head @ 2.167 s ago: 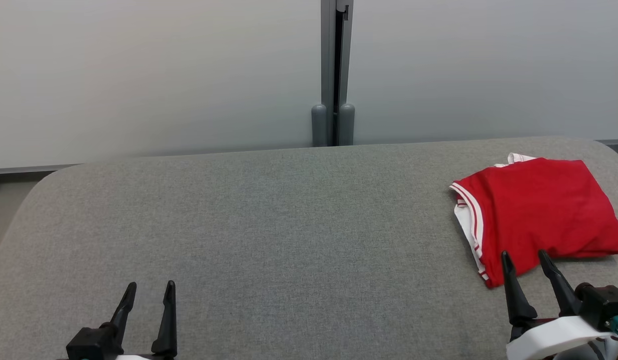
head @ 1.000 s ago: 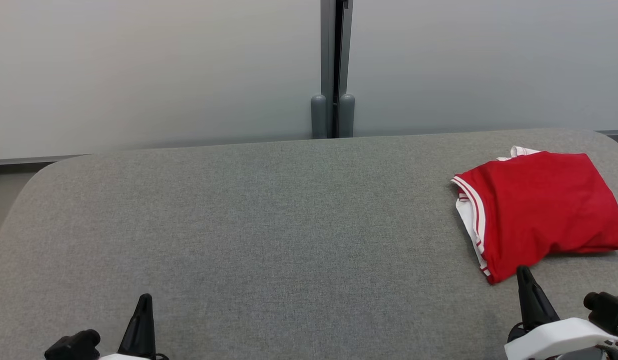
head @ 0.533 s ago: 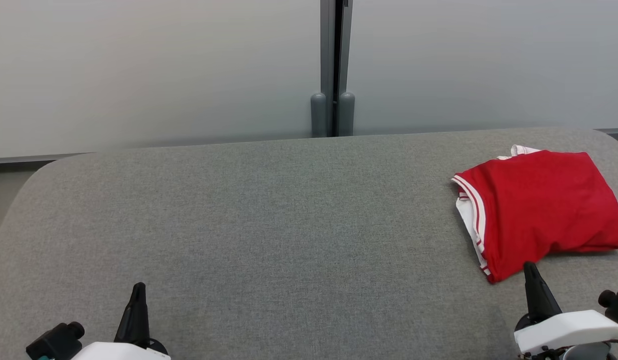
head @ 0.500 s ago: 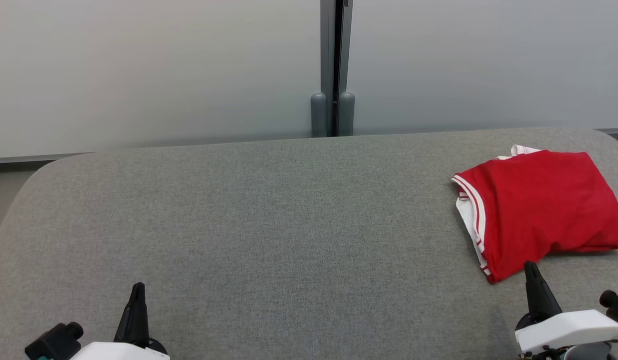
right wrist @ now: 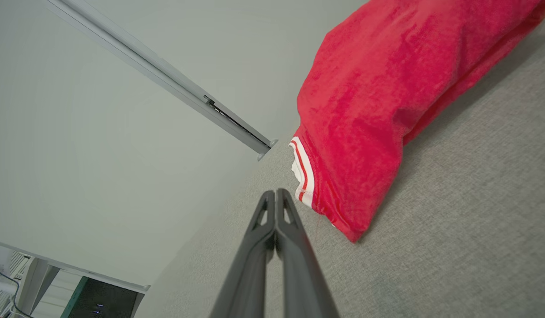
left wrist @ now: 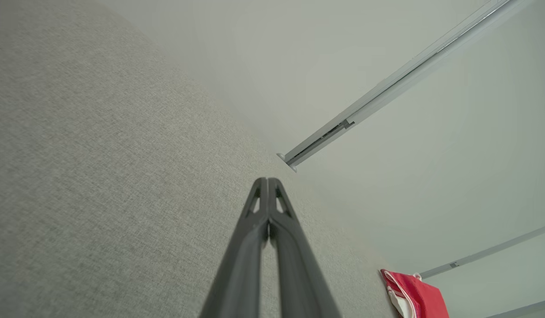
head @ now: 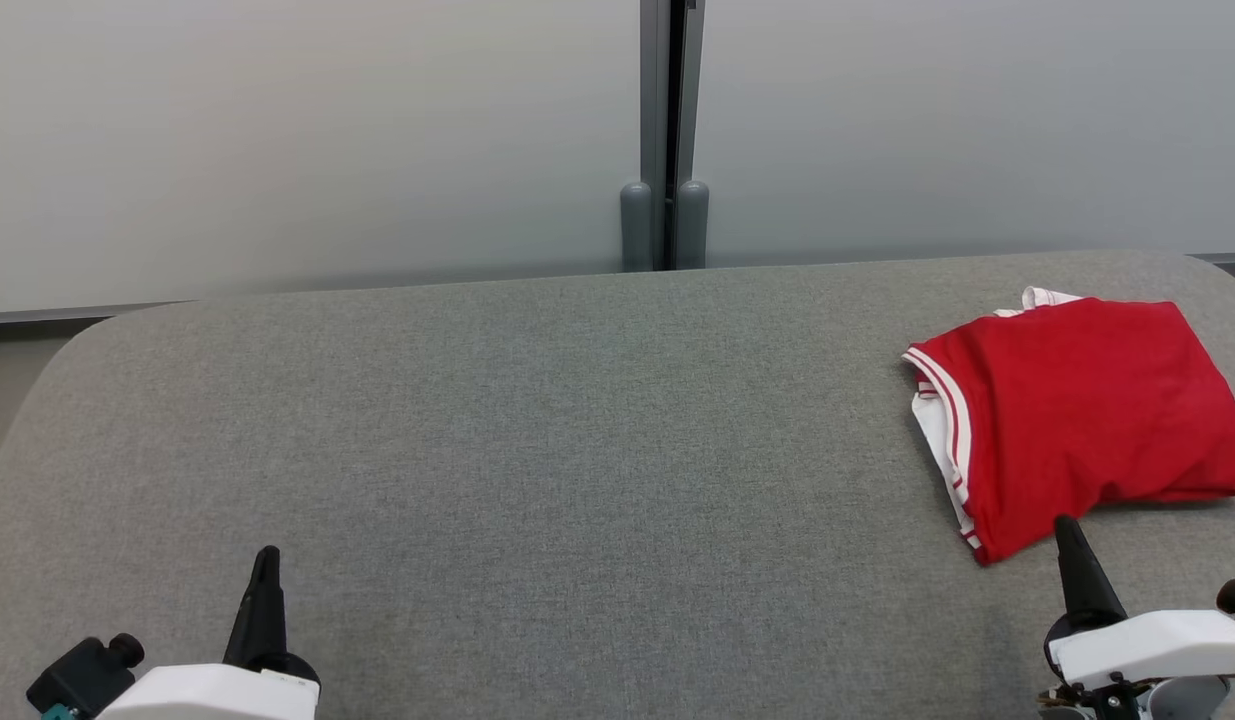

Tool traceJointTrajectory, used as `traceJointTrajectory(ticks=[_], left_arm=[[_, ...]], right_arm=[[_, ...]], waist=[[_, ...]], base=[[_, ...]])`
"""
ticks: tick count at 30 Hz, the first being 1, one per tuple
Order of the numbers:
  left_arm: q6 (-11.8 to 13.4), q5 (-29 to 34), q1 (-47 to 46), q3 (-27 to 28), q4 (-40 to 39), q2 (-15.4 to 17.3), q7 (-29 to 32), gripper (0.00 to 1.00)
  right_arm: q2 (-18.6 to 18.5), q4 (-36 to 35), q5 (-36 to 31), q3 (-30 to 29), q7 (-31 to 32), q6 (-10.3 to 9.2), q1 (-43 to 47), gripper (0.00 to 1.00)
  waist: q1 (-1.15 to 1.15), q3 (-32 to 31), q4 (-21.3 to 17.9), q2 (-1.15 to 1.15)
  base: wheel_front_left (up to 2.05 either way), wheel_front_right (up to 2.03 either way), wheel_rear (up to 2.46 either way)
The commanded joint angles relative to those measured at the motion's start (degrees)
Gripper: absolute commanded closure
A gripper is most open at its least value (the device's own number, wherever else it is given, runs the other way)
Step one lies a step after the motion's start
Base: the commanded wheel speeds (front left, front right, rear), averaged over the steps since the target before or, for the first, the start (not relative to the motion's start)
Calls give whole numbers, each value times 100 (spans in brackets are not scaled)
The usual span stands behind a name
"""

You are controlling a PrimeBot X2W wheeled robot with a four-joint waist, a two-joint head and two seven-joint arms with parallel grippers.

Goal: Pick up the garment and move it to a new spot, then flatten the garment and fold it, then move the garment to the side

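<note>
In the head view, the folded red garment [head: 1077,410] with white striped trim lies at the right edge of the grey fabric-covered desk [head: 577,420], toward the far right corner. Its longer side runs roughly along the far edge, a little turned. The right end effector [head: 1069,548] stands at the near edge with its fingers pressed together and holding nothing. The near corner of the garment is just beyond its tip. The left end effector [head: 265,568] is at the near left, also closed and empty, well apart from the garment.

In the left wrist view, the fingers meet at the tip [left wrist: 268,181]; the garment [left wrist: 420,298] is far off.

In the right wrist view, the closed tip [right wrist: 276,192] points just beside the striped hem, not touching it. The right arm is clearly the nearer one. I judge the garment already folded and set aside.
</note>
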Motion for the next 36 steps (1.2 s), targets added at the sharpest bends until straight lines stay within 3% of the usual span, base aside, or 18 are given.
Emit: traceJointTrajectory(ticks=[1, 36], left_arm=[[-39, -183, -219, 47, -89, 35, 38, 100], [-103, -2199, -496, 240, -200, 2, 597, 100]], right_arm=[[-20, -100, 177, -57, 53, 1, -156, 100], [140, -219, 1993, -433, 601, 2, -259, 100]], waist=[[0, 3, 0, 0], [0, 71, -6, 0]], base=[[0, 0, 0], [0, 0, 0]])
